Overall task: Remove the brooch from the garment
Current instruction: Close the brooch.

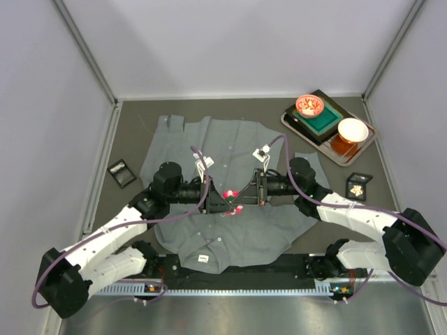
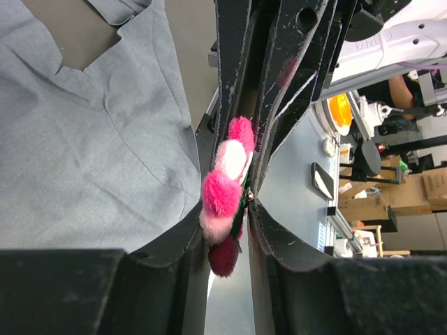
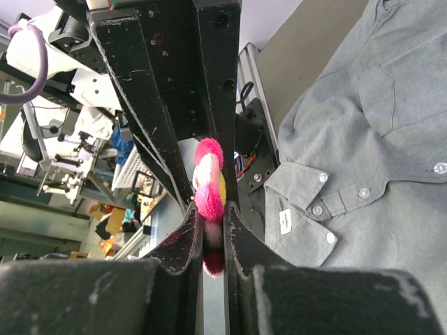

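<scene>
Left gripper (image 2: 228, 209), right gripper (image 3: 213, 209) both clamped on brooch (image 2: 227, 185) over shirt (image 1: 223, 139); it's already free of the cloth.

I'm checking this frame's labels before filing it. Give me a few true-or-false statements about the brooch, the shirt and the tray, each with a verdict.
1. The left arm's fingers and the right arm's fingers both pinch the brooch. True.
2. The brooch is blue. False: it is fluffy, pink and white.
3. The grey shirt is folded into a small square. False: it lies spread out on the table.
4. The tray carries a red bowl and a white bowl. True.
5. The tray stands at the robot's left. False: it is at the far right.
</scene>
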Controlling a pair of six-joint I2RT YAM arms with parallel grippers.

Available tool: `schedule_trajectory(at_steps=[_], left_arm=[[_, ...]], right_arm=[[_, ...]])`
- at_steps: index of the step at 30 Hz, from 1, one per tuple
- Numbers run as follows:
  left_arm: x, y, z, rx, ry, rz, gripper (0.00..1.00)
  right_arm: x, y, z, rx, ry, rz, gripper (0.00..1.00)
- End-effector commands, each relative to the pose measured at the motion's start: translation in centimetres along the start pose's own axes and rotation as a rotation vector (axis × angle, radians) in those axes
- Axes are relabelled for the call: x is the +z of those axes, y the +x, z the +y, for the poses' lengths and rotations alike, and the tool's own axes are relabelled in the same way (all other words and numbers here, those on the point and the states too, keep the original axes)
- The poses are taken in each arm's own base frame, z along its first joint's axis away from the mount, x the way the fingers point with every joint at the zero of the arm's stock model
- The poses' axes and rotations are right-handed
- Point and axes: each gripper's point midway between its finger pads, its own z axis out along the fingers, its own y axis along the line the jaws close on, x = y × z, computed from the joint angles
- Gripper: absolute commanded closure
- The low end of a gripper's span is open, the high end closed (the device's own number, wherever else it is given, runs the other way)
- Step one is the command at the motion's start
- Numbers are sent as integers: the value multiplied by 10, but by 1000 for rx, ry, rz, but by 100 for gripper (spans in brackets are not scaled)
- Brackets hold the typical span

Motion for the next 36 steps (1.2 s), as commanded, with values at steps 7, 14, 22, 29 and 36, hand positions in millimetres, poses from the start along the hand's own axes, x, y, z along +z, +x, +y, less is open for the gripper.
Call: schedule_trajectory(at_steps=[7, 14, 22, 29, 36], left_arm=[[3, -40, -20, 229, 0, -32, 71], [-1, -48, -26, 246, -13, -53, 67], [-1, -48, -26, 217, -29, -43, 57], [-14, -36, -16, 166, -98, -80, 48], [-31, -29, -15, 148, -143, -112, 42]], right_arm=[[9, 2, 28, -77, -69, 36, 100], [10, 4, 25, -56, -74, 23, 100], [11, 3, 23, -54, -72, 9, 100], [11, -1, 21, 7, -84, -52, 100], [10, -9, 13, 31, -59, -94, 100]])
